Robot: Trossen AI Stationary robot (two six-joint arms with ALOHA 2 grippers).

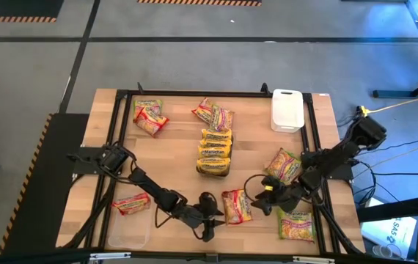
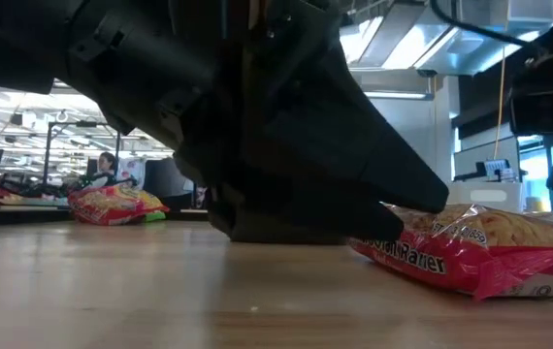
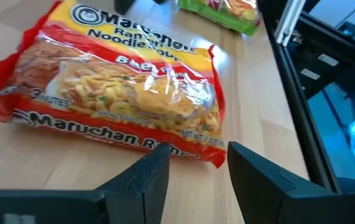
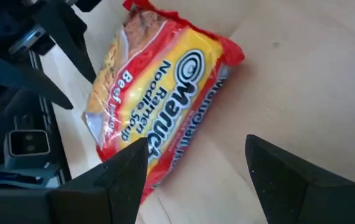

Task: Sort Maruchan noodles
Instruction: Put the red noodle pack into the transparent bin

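Maruchan noodles lie spread over the wooden worktop (image 1: 172,158), and the one that matters now is the red beef packet (image 1: 237,206) near the front edge, between the two arms. It lies flat on the wood, touched by neither claw.

From above, the left claw (image 1: 210,217) sits just beside this packet on its left side, low over the worktop, and the right claw (image 1: 265,196) is just beside it on the other side. So the packet lies between both claws. Its long axis runs roughly from the back of the worktop to the front, a little tilted. I judge the left arm to be nearer: in its wrist view the packet (image 3: 112,93) fills the frame and its long edge is almost at the fingertips (image 3: 159,158). The left claw's fingers stand apart, with a narrow gap, holding nothing. The right claw (image 4: 196,158) is also spread wide and empty, with the same packet (image 4: 159,93) in front of it.

This packet is red crinkly plastic with a yellow panel, noodles pictured on it, and it looks puffy and slippery.

Other packets: a yellow stack (image 1: 215,152) in the middle, green-with-pink ones (image 1: 284,166) at the right, some at the back left (image 1: 149,117), one red (image 1: 131,203) at the left. A white tray (image 1: 287,110) stands at the back right.
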